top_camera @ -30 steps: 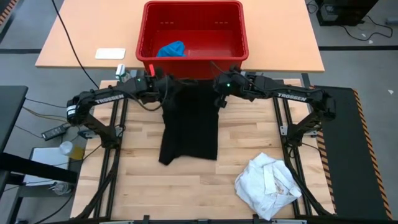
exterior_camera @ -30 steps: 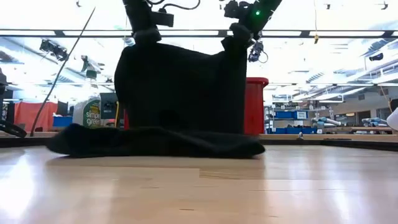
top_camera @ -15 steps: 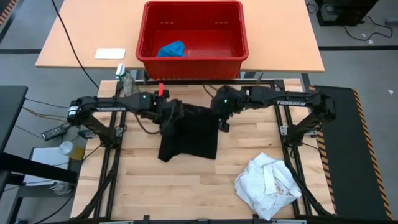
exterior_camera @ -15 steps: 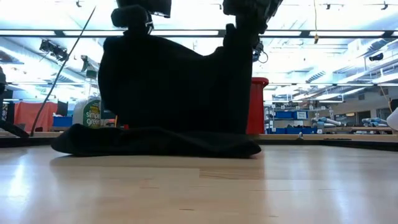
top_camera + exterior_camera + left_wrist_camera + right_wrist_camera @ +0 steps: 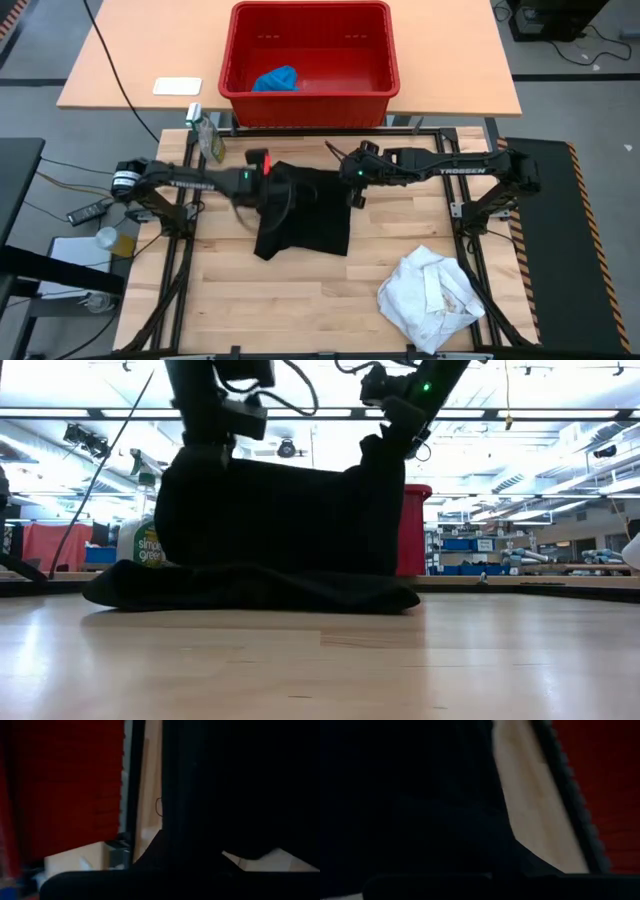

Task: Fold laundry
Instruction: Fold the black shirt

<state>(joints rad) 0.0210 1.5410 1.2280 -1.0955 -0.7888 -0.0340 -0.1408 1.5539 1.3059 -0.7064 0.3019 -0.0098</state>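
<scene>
Currently the large black cloth garment lies mid-surface, long axis running far-to-near, its far edge lifted. Left gripper pinches the far-left corner, right gripper the far-right corner, both jaws pressed together on cloth. The rest of the garment lies toward the near side of the jaws, so folding likely means carrying that edge nearward. Crumpled white garment near right; small blue garment in red plastic basket, far.

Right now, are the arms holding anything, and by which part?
Yes. Both hold the black garment by its raised far edge: the left gripper at one top corner, the right gripper at the other, while its lower part lies on the table.
</scene>
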